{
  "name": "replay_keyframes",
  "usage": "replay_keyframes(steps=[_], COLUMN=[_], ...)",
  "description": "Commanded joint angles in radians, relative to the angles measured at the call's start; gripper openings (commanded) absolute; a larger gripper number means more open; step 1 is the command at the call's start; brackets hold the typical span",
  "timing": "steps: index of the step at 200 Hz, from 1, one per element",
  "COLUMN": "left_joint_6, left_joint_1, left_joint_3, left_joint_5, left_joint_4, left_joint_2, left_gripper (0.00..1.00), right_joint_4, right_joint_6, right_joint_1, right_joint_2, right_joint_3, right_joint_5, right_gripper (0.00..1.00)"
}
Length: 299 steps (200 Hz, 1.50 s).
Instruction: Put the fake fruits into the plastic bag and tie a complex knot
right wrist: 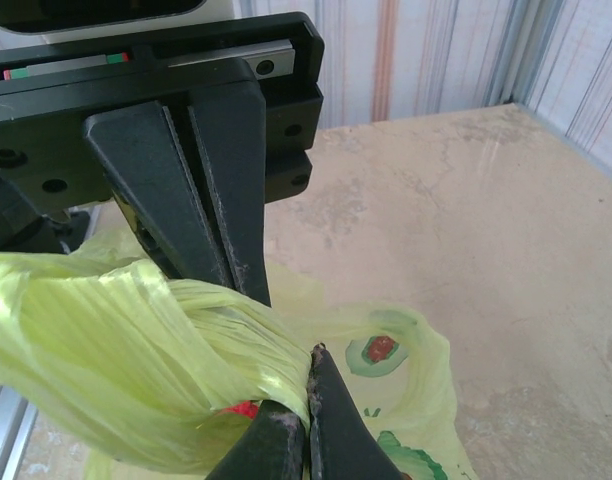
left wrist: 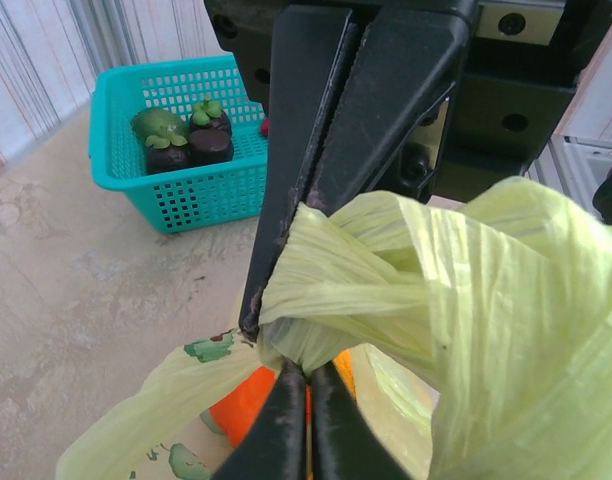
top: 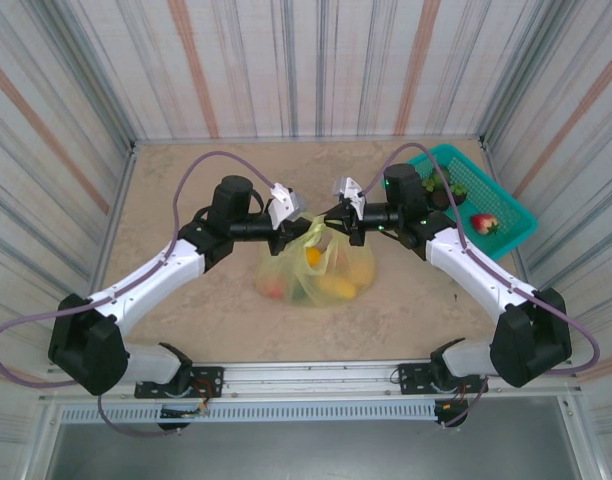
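The plastic bag (top: 316,268) sits at the centre of the tan table (top: 416,320), its pale yellow-green film loaded with fake fruits (top: 336,287), orange and yellow showing through the side. Its handles (left wrist: 331,300) are gathered above it into one twisted, ribbed bunch; whether that bunch is a finished knot cannot be told.

Both grippers meet at the bunch. The left gripper (left wrist: 298,410) comes in from 9 o'clock of the bag, fingers pressed together with their tips buried in the gathered film. The right gripper (right wrist: 308,400) comes in from 3 o'clock and pinches the same bunch from the opposite side, jaws likewise closed on the plastic. The two stand nearly tip to tip, just above the bag.

Green leaf prints and a small red motif mark the film below the right gripper's fingers.

At about 2 o'clock of the bag, well apart from it, a teal basket (top: 506,212) sits in the far right corner. It holds a red strawberry (top: 483,224) near its front, and at its far end dark purple fruits (left wrist: 191,145) with green caps beside a green fruit (left wrist: 158,122).

Striped panel walls (top: 286,70) enclose the table on three sides.
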Motion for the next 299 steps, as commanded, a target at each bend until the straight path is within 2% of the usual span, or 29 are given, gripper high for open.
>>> replay_keyframes(steps=[1, 41, 77, 152, 206, 235, 268, 299], left_joint_6=[0.012, 0.012, 0.019, 0.026, 0.027, 0.027, 0.015, 0.013], left_joint_1=[-0.008, -0.009, -0.003, 0.004, 0.01, 0.015, 0.016, 0.014], left_joint_3=[0.028, 0.028, 0.022, 0.005, 0.004, 0.002, -0.01, 0.007], left_joint_5=[0.015, 0.016, 0.009, -0.014, -0.042, -0.058, -0.042, -0.046], left_joint_4=[0.002, -0.01, -0.027, -0.035, -0.028, -0.033, -0.014, -0.013], left_joint_2=[0.002, -0.004, -0.021, -0.034, -0.037, -0.047, -0.055, -0.043], left_gripper=[0.0, 0.0, 0.0, 0.0, 0.0, 0.0, 0.0, 0.0], right_joint_4=[0.009, 0.003, -0.028, -0.036, -0.063, -0.11, -0.198, -0.287], right_joint_6=[0.015, 0.014, 0.0, -0.012, -0.008, 0.05, 0.074, 0.211], right_joint_1=[0.003, 0.003, -0.003, -0.037, -0.043, -0.042, -0.038, -0.025], right_joint_2=[0.008, 0.002, -0.009, -0.04, -0.071, -0.121, -0.176, -0.27], right_joint_3=[0.028, 0.025, 0.026, 0.014, 0.015, 0.03, 0.027, 0.054], right_joint_5=[-0.012, 0.027, 0.074, 0.12, 0.143, 0.169, 0.13, 0.295], right_gripper=[0.0, 0.0, 0.13, 0.15, 0.2, 0.21, 0.25, 0.33])
